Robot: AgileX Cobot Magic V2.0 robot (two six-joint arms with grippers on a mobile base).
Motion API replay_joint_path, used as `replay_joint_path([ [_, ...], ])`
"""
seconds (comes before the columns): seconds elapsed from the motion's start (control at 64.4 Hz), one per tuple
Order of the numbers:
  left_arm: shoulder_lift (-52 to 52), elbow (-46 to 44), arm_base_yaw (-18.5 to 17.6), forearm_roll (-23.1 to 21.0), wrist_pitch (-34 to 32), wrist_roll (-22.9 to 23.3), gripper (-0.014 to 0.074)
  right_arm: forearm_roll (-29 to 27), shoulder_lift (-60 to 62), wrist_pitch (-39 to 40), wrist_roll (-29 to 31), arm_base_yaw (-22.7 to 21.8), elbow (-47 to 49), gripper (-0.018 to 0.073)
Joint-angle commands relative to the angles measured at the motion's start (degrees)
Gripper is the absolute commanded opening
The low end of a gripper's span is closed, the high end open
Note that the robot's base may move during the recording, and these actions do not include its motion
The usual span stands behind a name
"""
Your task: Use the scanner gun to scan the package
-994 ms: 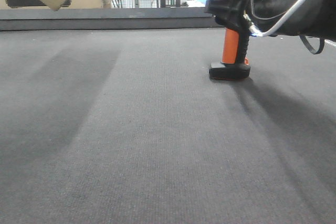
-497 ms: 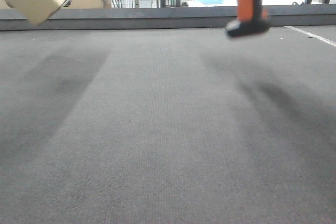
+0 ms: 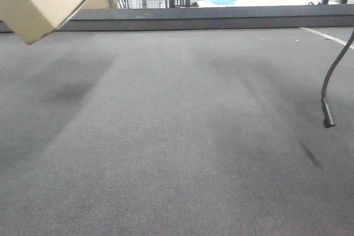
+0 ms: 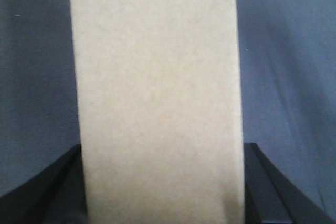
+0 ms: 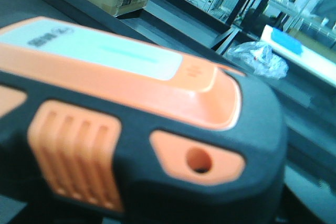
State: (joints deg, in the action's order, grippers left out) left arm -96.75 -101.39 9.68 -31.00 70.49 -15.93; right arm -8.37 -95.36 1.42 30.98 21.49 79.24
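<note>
Tan package [image 4: 157, 98] pinched tight btwn my L fingers [image 4: 50, 192], up off the mat [image 3: 177, 136]. Orange scanner gun [image 5: 136, 129] up too; R fingers hidden, can't tell.

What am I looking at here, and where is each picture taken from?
This is a two-armed robot, seen through its own cameras. The front camera looks across a dark grey mat; a black cable hangs over it at right. The left wrist camera shows the left gripper clamped on the tan cardboard package, which floats top left in the front view. The right wrist camera is filled by the orange-and-black scanner gun, also lifted; the right gripper itself is out of sight.
</note>
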Motion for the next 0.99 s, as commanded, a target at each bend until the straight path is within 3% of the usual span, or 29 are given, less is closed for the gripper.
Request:
replay_joint_path([
  [0.0,0.70,-0.43,-0.28,-0.62,-0.53,1.87,-0.0111,2.93,1.28,2.31,0.60,0.34,1.22,-0.0154],
  [0.466,0.70,-0.43,-0.28,-0.62,-0.53,2.55,-0.0111,1.15,1.40,2.98,0.60,1.41,1.22,-0.0154],
  [0.979,0.70,-0.43,-0.28,-0.62,-0.53,2.54,-0.0111,-27.85,3.09,8.23,0.49,0.13,0.96,-0.0154],
])
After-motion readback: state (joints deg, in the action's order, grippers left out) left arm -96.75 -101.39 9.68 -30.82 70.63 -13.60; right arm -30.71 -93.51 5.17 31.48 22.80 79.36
